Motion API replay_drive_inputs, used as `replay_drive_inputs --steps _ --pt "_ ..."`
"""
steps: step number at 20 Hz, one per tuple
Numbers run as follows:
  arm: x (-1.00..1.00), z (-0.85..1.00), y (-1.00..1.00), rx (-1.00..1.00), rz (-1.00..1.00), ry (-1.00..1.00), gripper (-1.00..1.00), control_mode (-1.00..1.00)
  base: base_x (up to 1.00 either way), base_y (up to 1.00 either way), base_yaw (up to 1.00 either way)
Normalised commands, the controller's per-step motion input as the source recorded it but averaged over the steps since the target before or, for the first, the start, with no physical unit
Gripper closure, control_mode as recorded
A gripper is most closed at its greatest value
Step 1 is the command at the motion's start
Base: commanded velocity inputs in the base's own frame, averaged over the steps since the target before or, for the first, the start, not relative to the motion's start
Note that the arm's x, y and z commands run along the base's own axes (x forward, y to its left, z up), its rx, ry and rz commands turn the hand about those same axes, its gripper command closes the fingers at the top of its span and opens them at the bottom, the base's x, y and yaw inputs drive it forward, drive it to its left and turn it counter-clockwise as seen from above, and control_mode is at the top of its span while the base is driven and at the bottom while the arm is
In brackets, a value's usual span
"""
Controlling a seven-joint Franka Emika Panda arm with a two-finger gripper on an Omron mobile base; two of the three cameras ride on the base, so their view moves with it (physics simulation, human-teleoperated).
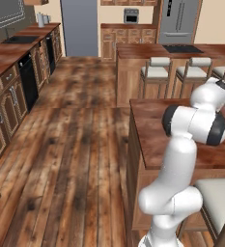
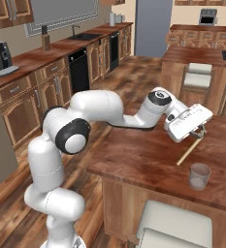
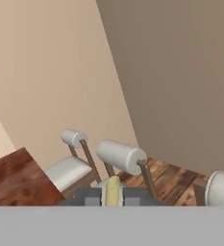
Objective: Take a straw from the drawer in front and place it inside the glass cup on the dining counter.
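Glass cup (image 2: 200,176) sits nearest the camera in the right base view, upright on the dining desk (image 2: 143,162), close to that desk's near edge and empty. It is clear, hard and probably slick and breakable, and light enough that a knock from the side could tip it, so I judge nothing should brush its rim.

Just beyond the glass cup, the straw (image 2: 188,151) slants down from the claw (image 2: 200,131), its lower end hanging a little above the desk and short of the cup, up and to the cup's left. The claw is pressed together on the straw's upper end; in the hand view a pale yellow stub (image 3: 112,190) shows pinched between the 2 fingertips. The straw looks thin, very light and fairly stiff. Held by 1 end, it may swing or slip, so its free tip needs lifting over the rim before it goes in.

Farther off stand white-cushioned stools (image 2: 196,77).
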Motion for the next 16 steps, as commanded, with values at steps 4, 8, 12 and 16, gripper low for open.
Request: replay_drive_inputs --steps 4,8,12,16 --pt "0.00 -0.31 -0.36 -0.14 -0.02 -0.11 1.00 -1.00 0.00 0.00 0.00" --pt "0.08 -0.37 -0.15 -0.15 -0.01 -0.10 1.00 -1.00 0.00 0.00 0.00" --pt "0.03 -0.64 -0.01 -0.16 0.00 -0.06 1.00 -1.00 0.00 0.00 0.00" --pt "0.00 -0.42 -0.02 -0.17 0.00 -0.16 1.00 -1.00 0.00 0.00 0.00"
